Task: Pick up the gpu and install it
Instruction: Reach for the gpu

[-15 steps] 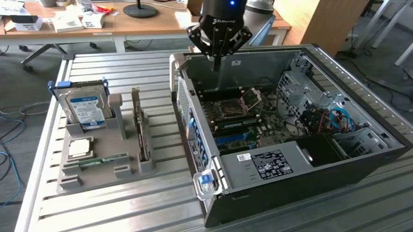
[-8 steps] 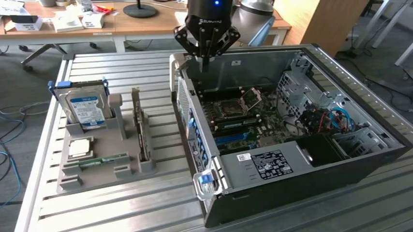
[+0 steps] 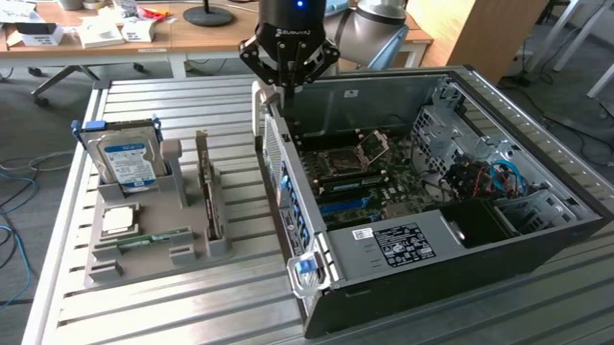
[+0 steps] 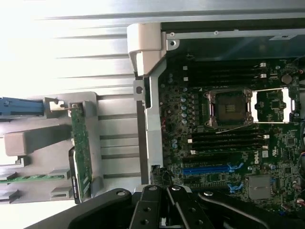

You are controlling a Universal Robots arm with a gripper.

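Gpu [image 3: 203, 183] stands upright along the holder [image 3: 144, 253] edge nearest the case [image 3: 451, 282] — offered for a pinch; my gripper [image 3: 287, 81], shut and empty, hangs over the case's wall.

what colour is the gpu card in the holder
The gpu is dark green, on edge in the grey holder; clearest in the wrist view.

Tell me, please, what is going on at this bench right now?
A robot arm is working on fitting a gpu into an open PC case. Its end effector is shut and empty, hanging above the case wall that faces the gray holder. The gpu has not yet been picked up: it stands on edge in that holder, beside the case.
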